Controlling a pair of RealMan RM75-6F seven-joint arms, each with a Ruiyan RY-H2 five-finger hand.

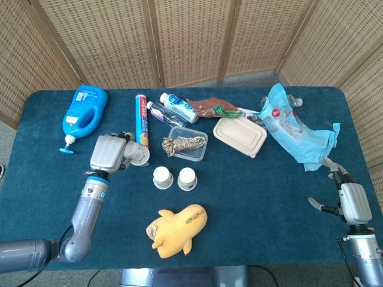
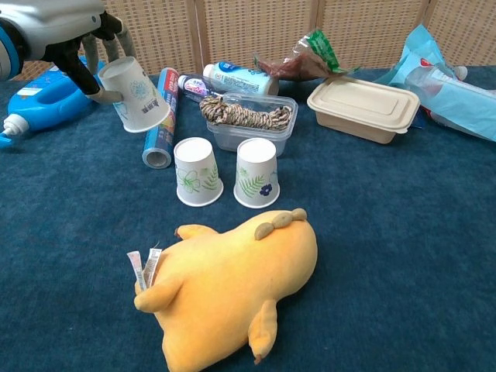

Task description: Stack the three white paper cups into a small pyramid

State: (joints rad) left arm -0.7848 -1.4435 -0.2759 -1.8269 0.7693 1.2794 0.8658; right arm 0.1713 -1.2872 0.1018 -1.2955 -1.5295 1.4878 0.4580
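Two white paper cups stand upside down side by side mid-table: one (image 1: 162,177) (image 2: 197,171) on the left, the other (image 1: 187,178) (image 2: 257,172) on the right. My left hand (image 1: 111,153) (image 2: 66,35) holds the third cup (image 2: 134,93) (image 1: 139,154) in the air, tilted, up and to the left of the pair. My right hand (image 1: 348,200) hovers near the table's right edge with fingers apart and nothing in it; the chest view does not show it.
A yellow plush toy (image 1: 177,229) lies in front of the cups. Behind them sit a clear tub with rope (image 1: 186,143), a blue tube (image 1: 141,118), bottles (image 1: 179,107), a beige lidded box (image 1: 240,136), a blue detergent jug (image 1: 85,110) and a blue bag (image 1: 293,127).
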